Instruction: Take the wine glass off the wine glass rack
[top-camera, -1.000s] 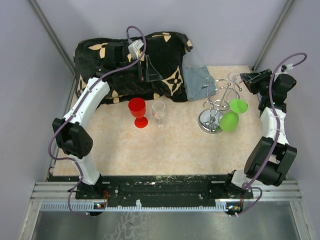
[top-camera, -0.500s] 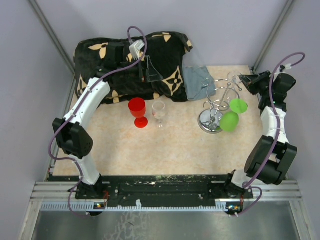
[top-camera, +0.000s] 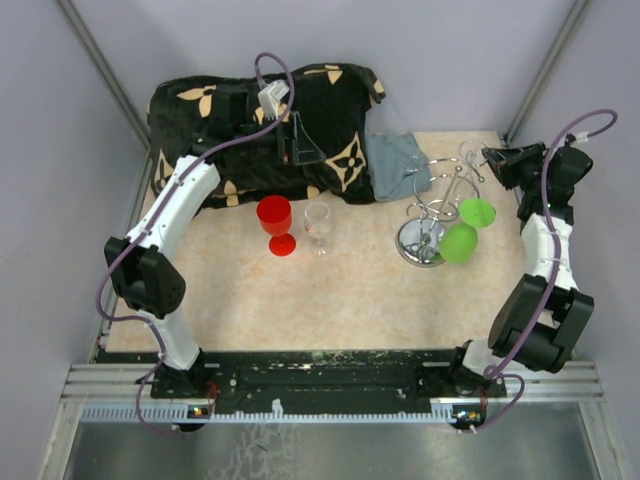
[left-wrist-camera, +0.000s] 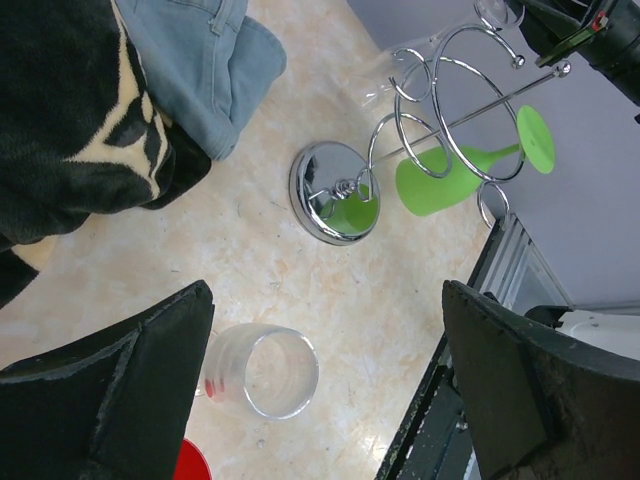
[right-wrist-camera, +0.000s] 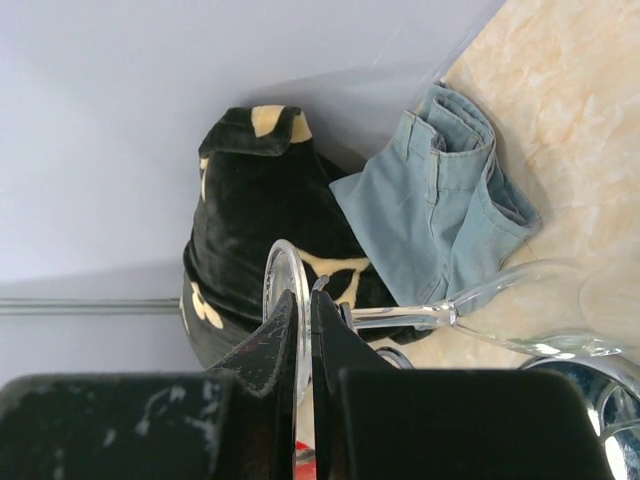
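Over the last second my right wrist had eased a touch outward, toward the right edge of the tabletop (top-camera: 350, 290); little else moved. The right end effector (right-wrist-camera: 303, 300) was pinching the foot of the clear wine glass (right-wrist-camera: 400, 316), which still seemed to hang among the upper loops of the wine glass rack (left-wrist-camera: 310, 180). I judged the pull-out barely begun. The left end effector (left-wrist-camera: 328, 300) hung spread wide, holding nothing. I could read no writing anywhere; the black blanket (left-wrist-camera: 60, 120) showed only a tan flower pattern.
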